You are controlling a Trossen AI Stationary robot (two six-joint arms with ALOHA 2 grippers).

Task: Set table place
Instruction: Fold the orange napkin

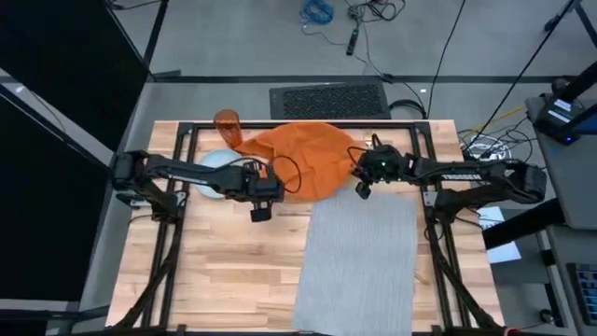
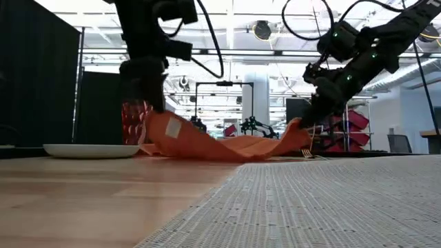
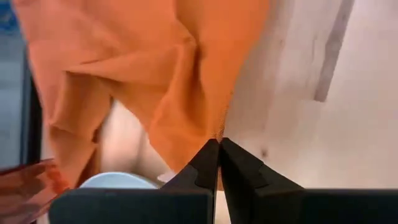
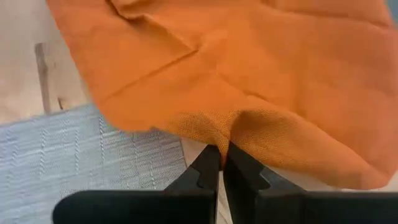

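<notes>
Two edges of the orange napkin (image 1: 308, 159) are pinched, one per arm: left gripper (image 1: 264, 195) closed on its left side, right gripper (image 1: 366, 177) closed on its right side. Cloth is held slack between them, long axis across the table (image 1: 224, 280). Grey placemat (image 1: 359, 261) lies just in front of the right gripper, nearer that arm. Plate (image 1: 216, 164) and tumbler (image 1: 228, 124) sit behind the left gripper.

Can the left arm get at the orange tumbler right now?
Probably not yet: the left gripper is shut on the orange napkin, so it must let go first. The tumbler stands uncovered at the table's far edge, behind the plate.
</notes>
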